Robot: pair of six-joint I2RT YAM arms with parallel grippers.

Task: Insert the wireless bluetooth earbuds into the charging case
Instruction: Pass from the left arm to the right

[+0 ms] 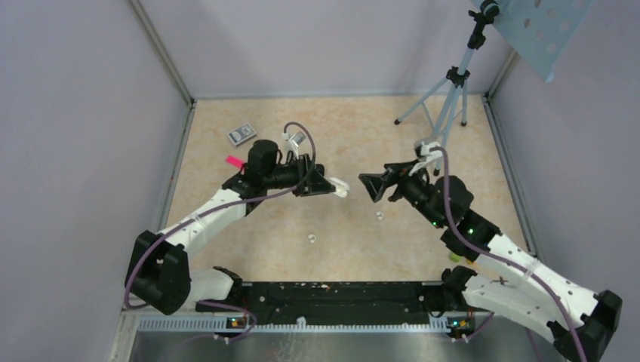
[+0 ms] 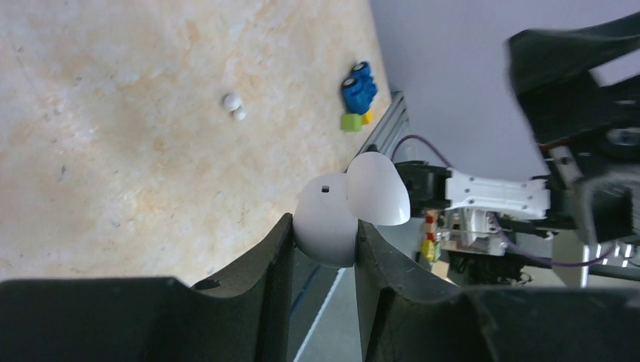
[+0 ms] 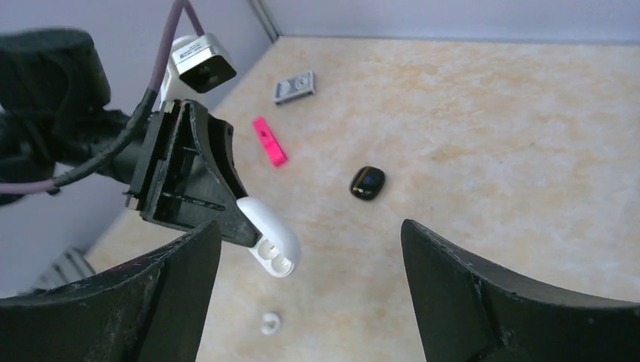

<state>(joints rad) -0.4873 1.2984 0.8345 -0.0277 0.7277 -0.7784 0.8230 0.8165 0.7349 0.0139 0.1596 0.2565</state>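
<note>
Both arms reach inward, left gripper (image 1: 330, 185) clamped narrow, right gripper (image 1: 371, 188) spread wide.

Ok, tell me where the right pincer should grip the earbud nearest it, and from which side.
Come straight down from above: the earbud lies low and loose on the table, so a sideways approach would likely just push it along. Close the open right pincer across its rounded body, the widest part.

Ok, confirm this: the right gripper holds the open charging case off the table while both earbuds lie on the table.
Wrong arm: the left gripper holds the open charging case, as the top external view shows; the right gripper is open and empty. Both earbuds do lie on the table.
</note>
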